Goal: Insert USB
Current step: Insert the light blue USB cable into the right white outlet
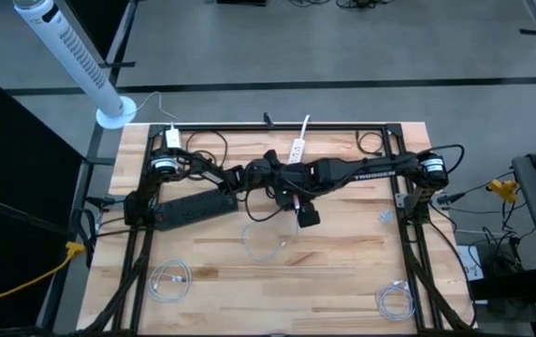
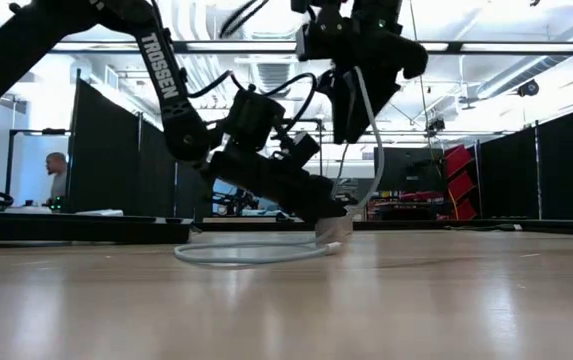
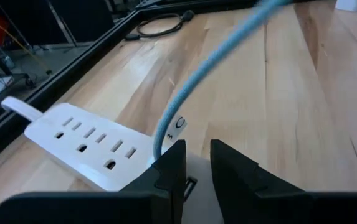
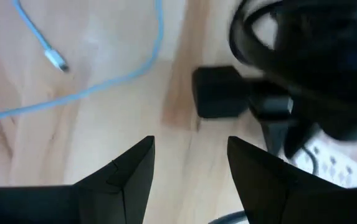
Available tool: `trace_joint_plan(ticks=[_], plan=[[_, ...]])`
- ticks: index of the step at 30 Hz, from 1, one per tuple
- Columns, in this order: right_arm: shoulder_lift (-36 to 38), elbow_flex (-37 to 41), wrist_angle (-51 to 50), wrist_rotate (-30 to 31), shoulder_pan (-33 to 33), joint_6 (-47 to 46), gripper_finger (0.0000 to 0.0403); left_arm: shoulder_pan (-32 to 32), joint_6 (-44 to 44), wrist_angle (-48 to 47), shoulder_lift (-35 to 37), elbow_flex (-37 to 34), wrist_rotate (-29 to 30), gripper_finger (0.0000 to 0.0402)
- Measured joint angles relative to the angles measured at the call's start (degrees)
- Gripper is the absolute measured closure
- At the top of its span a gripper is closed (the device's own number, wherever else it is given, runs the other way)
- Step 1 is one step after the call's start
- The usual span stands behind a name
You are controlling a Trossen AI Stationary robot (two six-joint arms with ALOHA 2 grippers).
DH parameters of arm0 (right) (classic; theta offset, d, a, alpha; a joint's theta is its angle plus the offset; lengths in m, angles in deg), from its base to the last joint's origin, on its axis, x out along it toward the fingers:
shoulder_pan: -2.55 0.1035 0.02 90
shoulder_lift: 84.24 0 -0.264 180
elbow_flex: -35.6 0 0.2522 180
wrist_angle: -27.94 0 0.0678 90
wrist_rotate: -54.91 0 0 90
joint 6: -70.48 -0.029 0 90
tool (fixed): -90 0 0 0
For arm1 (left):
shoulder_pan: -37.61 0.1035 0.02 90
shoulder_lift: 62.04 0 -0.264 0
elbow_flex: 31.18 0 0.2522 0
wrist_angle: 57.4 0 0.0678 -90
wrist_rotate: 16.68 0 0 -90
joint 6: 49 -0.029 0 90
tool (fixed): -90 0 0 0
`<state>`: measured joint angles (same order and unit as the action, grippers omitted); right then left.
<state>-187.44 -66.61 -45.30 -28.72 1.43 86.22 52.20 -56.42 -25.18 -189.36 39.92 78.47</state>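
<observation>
A light-blue USB cable [image 3: 187,90] runs down to my left gripper [image 3: 197,162], which is shut on it just above the end of a white power strip [image 3: 85,146] lying flat on the table. In the high view the strip [image 1: 297,148] lies at the far middle, with the left gripper [image 1: 282,170] beside it. The rest of the cable lies in a loose loop [image 1: 268,241] on the wood, and its free plug [image 4: 57,61] rests on the table. My right gripper [image 4: 190,149] hangs open above the table, near the left one, with nothing between its fingers. My left gripper has the light-blue cable's end [image 3: 158,149] between its two nearly closed fingers, which slant down from the table's left onto the strip's end. The fingers hide the plug and the place of contact. The cable rises from them in a slack arc.
A black power strip [image 1: 193,206] lies at the left under the left arm. Coiled white cables lie near the front left [image 1: 169,279] and front right [image 1: 394,300]. A black cord [image 1: 372,142] lies at the far right corner. A black frame [image 1: 277,126] borders the table.
</observation>
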Motion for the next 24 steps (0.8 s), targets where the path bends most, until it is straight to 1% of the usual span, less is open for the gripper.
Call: trace_joint_plan(ticks=[2, 6, 12, 14, 19, 20, 21, 24], plan=[[0.0, 0.01, -3.73, 1.14, -0.71, -0.19, 0.0217, -0.37, 1.52, 0.2, -0.21, -0.16, -0.24, 0.0338], [0.04, 0.89, -8.48, 1.2, -2.54, -0.33, 0.0217, -2.14, 3.33, 2.13, -0.17, -1.41, -0.61, 0.0338], [0.09, 5.02, -7.37, 1.02, -6.53, 2.97, 0.0217, -5.71, 5.73, 2.33, 0.14, -2.4, -1.28, 0.0338], [0.09, 5.54, -3.84, -1.69, -7.25, 4.18, 0.0217, -7.02, 6.83, 3.05, 0.14, -2.86, -1.42, 0.0338], [0.18, 5.6, 5.67, -14.47, -7.21, 9.84, 0.0217, -10.09, 9.89, 5.05, 0.14, -4.05, -1.21, 0.0338], [0.21, 5.6, 7.29, -15.77, -7.2, 10.86, 0.0217, -10.73, 10.31, 5.26, 0.14, -4.16, -0.94, 0.0338], [0.24, 5.6, 8.88, -15.85, -7.21, 11.55, 0.0217, -11.34, 10.69, 5.15, 0.14, -4.18, -0.38, 0.0338], [0.24, 5.6, 10.51, -14.69, -7.78, 14.0, 0.0217, -13.17, 11.68, 5.27, 0.14, -4.28, 1.11, 0.0338]])
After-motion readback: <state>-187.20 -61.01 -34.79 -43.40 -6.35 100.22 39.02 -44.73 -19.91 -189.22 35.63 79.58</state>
